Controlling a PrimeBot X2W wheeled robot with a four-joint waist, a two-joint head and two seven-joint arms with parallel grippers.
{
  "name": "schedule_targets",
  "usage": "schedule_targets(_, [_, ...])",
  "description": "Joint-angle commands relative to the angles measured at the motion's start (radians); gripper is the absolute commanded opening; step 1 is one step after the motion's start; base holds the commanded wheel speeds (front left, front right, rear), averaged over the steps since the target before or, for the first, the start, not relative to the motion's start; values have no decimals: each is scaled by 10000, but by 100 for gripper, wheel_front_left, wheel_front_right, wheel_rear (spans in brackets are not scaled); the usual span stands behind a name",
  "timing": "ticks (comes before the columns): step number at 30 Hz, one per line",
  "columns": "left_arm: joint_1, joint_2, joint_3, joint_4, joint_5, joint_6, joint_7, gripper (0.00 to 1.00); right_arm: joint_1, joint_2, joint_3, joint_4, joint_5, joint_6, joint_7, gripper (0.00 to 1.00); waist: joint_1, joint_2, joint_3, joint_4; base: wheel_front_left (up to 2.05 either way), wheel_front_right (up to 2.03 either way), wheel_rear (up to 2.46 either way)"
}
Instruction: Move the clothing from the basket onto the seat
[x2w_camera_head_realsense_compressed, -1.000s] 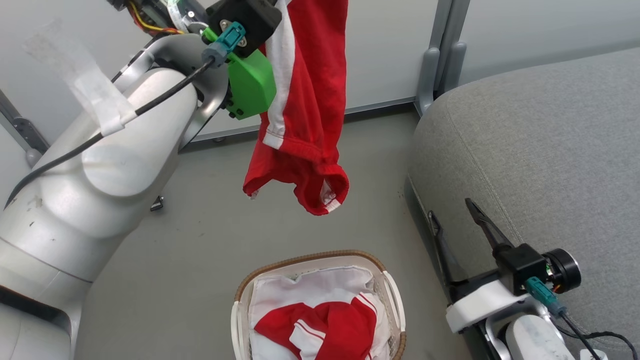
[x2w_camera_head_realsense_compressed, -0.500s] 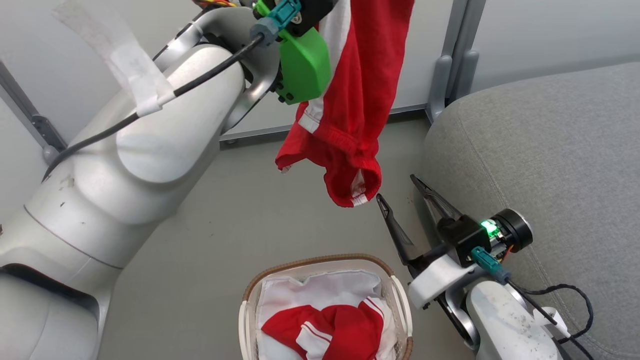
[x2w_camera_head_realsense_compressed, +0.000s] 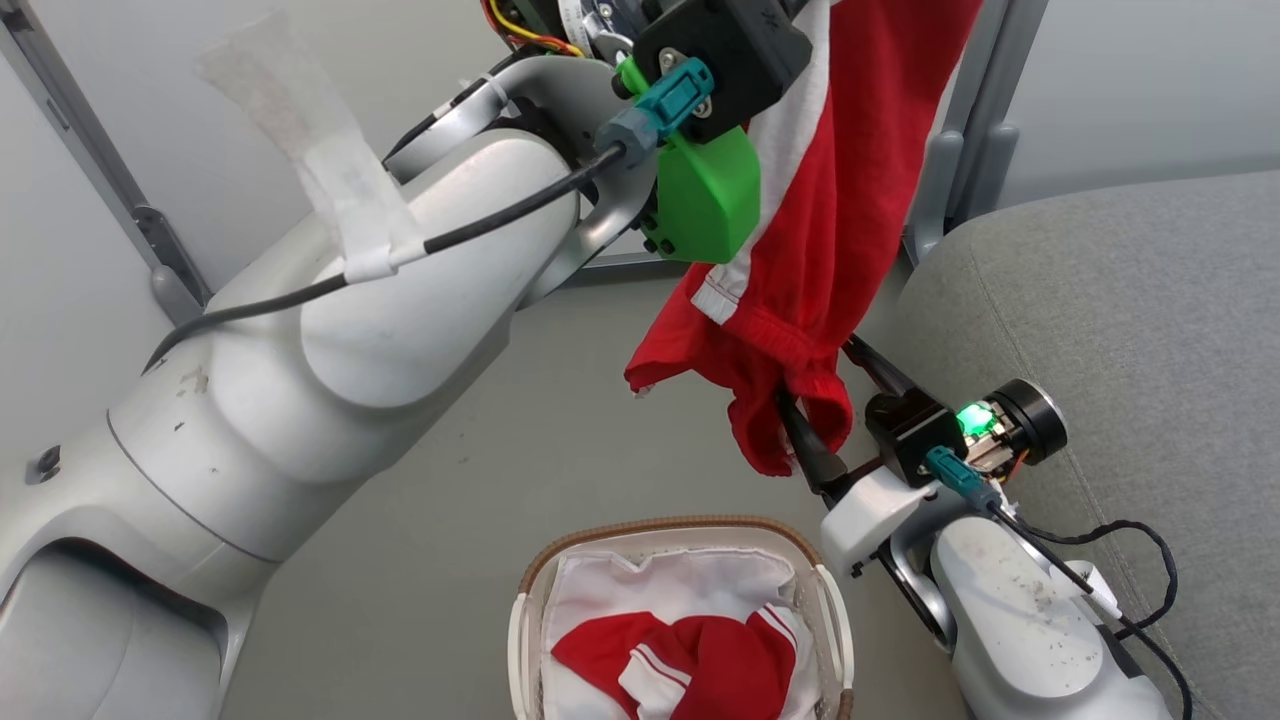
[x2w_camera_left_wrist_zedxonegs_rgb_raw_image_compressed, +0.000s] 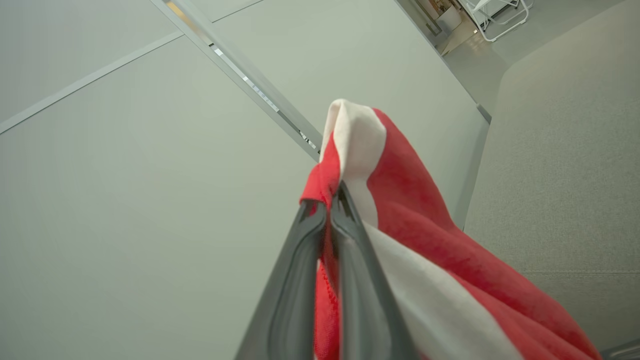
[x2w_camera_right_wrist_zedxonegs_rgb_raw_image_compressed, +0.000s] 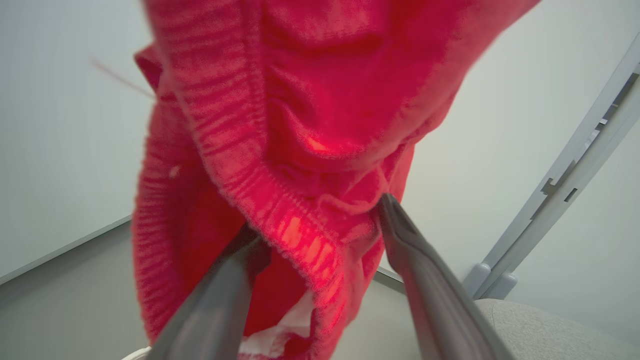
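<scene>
The left tool (x2w_camera_left_wrist_zedxonegs_rgb_raw_image_compressed: 330, 197), clenched on a red garment (x2w_camera_head_realsense_compressed: 860, 150), hangs it beside the seat (x2w_camera_head_realsense_compressed: 1100, 300). The right tool (x2w_camera_right_wrist_zedxonegs_rgb_raw_image_compressed: 320, 217) gapes around its hem (x2w_camera_right_wrist_zedxonegs_rgb_raw_image_compressed: 300, 235). A second garment (x2w_camera_head_realsense_compressed: 700, 660) lies in the basket (x2w_camera_head_realsense_compressed: 640, 532). A snagged hem could yank the cloth onto the floor (x2w_camera_head_realsense_compressed: 450, 520).

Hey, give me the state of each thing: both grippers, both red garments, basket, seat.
left gripper: shut on the hanging garment.
right gripper: open, astride that garment's hem.
hanging garment: dangling in the air, above the floor.
second garment: crumpled in the basket.
basket: upright on the floor.
seat: hanging garment not on it yet.
</scene>
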Motion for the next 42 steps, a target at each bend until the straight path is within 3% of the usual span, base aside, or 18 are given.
schedule_targets(1, [7, 0, -6, -147, -133, 26, -36, 0, -114, -39, -53, 72, 101, -10, -21, 100, 1, 0, -43, 109, 0, 0, 0])
schedule_targets(2, [70, 19, -18, -223, -172, 26, -31, 0, -144, -37, -80, 112, 185, -10, -21, 85, 1, 0, -53, 135, 0, 0, 0])
schedule_targets(3, [168, 62, -31, -315, -188, 36, -12, 0, -184, -40, -127, 130, 259, -10, -21, 47, 1, 0, -65, 163, 0, 0, 0])
schedule_targets(4, [261, 100, -29, -370, -232, 60, 14, 0, -204, -40, -149, 147, 315, -10, -21, 38, 1, 0, -71, 180, 0, 0, 0])
schedule_targets(5, [371, 176, -21, -410, -276, 98, 55, 0, -205, -37, -157, 159, 373, -10, -21, 7, 1, 0, -75, 191, 0, 0, 0])
schedule_targets(6, [439, 254, -35, -418, -259, 124, 64, 0, -206, -37, -168, 153, 393, -10, -21, 0, 1, 0, -81, 196, 0, 0, 0])
schedule_targets(18, [2425, 1256, 210, 674, -750, 892, -1012, 4, -48, -40, -425, -467, 634, -10, -21, 0, 1, 0, -20, -87, 0, 0, 0])
schedule_targets(19, [2612, 1284, 243, 779, -830, 929, -1162, 16, -50, -39, -460, -525, 646, -10, -21, 0, 1, 0, -7, -115, 0, 0, 0])
schedule_targets(21, [3013, 1313, 360, 1013, -1021, 993, -1500, 76, -62, -39, -564, -674, 679, -10, -21, 0, 1, 0, 26, -167, 0, 0, 0])
schedule_targets(22, [3189, 1336, 414, 1135, -1128, 996, -1671, 100, -75, -39, -621, -738, 697, -10, -21, 0, 1, 0, 45, -186, 0, 0, 0])
schedule_targets(28, [4332, 1235, 860, 1676, -1971, 986, -2423, 100, -328, -39, -1004, -1130, 599, -10, -21, 0, 1, 0, 162, -270, 0, 0, 0])
schedule_targets(42, [6355, 426, 1197, 1853, -2258, 966, -2736, 100, -26, -36, -2094, -1426, 148, -10, -21, 0, 1, 0, 371, -317, 0, 0, 0])
